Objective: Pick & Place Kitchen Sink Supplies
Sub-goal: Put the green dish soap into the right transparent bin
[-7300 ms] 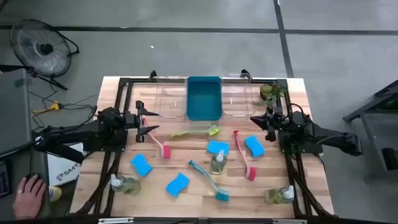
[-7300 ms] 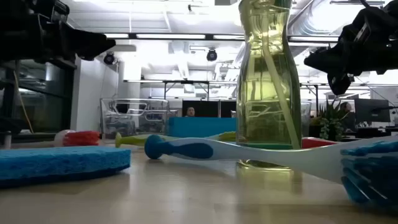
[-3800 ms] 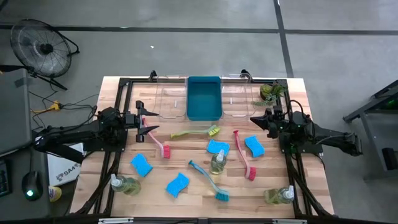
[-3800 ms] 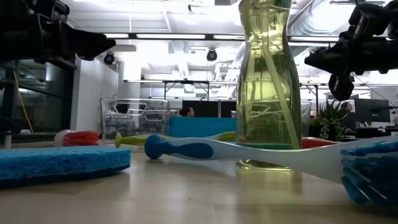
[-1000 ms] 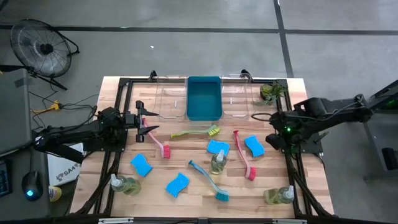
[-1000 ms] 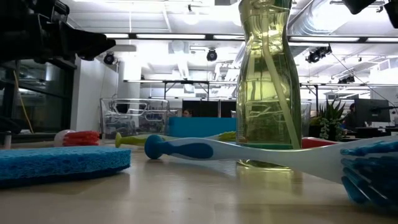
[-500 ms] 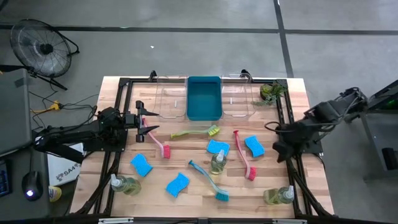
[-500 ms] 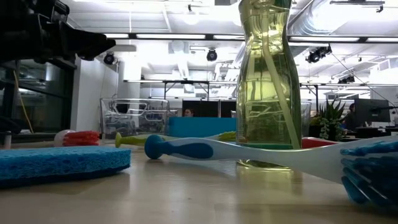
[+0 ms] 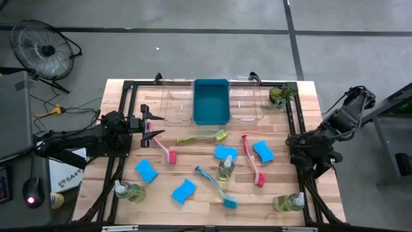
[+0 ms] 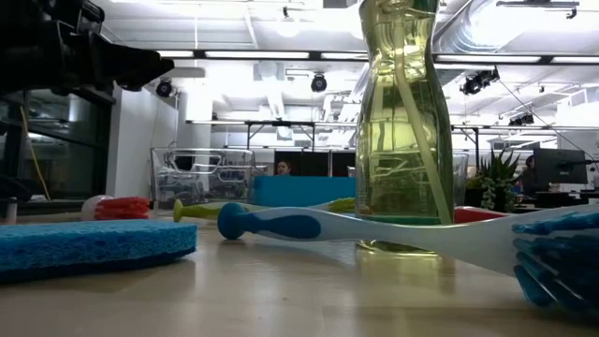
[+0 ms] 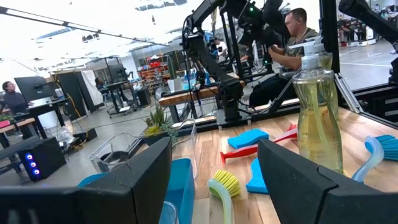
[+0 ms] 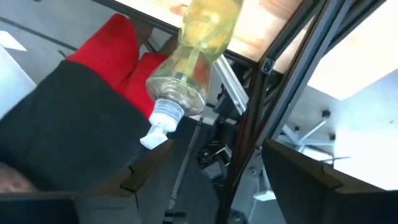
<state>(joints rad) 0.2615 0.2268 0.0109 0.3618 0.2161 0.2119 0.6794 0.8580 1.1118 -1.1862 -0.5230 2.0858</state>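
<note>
Right pincer (image 9: 313,169) near pump bottle (image 9: 287,202)

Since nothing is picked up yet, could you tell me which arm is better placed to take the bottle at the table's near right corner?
Right: its claw hangs open just beside that bottle, while the left claw waits across the table.

Four blue sponges (image 9: 147,171) are lying flat mid-table. Pink brush (image 9: 163,149) is lying left of centre, yellow-green brush (image 9: 205,136) beyond it toward the far side, red brush (image 9: 252,161) lying right, teal brush (image 9: 215,187) lying near. Three pump bottles are showing: centre one (image 9: 226,169) standing upright, near-left one (image 9: 129,191) and near-right one (image 9: 288,203) standing upright too.
</note>
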